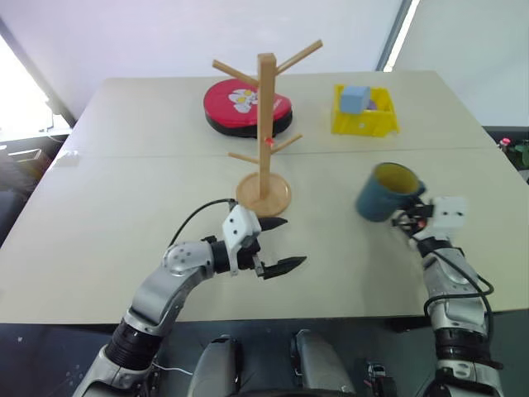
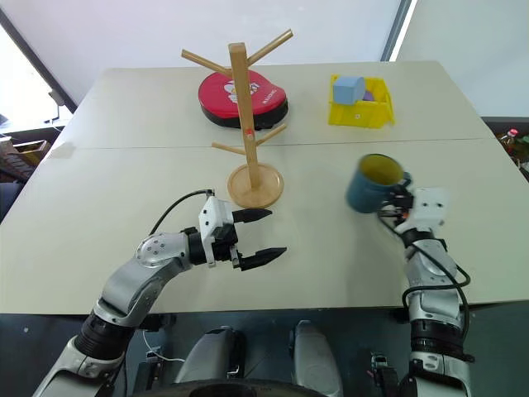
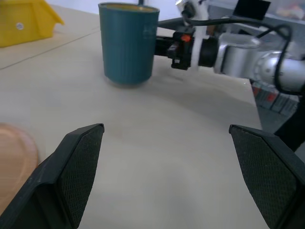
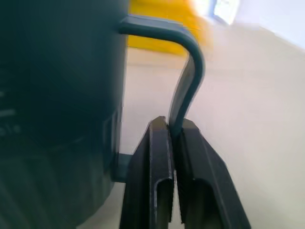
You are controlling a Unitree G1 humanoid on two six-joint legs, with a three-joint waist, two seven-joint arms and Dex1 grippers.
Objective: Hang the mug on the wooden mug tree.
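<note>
The teal-blue mug [image 1: 383,195] with its yellow interior is at the right of the table, tipped slightly. My right gripper [image 1: 409,217] is shut on its loop handle [image 4: 188,71], the fingers [image 4: 159,143] pinching the handle's lower part. Whether the mug's base touches the table I cannot tell. The wooden mug tree [image 1: 266,124] stands upright at the table's middle, its pegs bare. My left gripper [image 1: 293,241] is open and holds nothing, just in front of the tree's round base [image 1: 263,195], pointing toward the mug [image 3: 128,43].
Behind the tree lies a red round case [image 1: 248,107]. A yellow bin [image 1: 364,118] holding a pale blue block [image 1: 355,98] sits at the back right. A seam [image 1: 124,155] runs across the table. The table's front edge [image 1: 331,310] is close to both arms.
</note>
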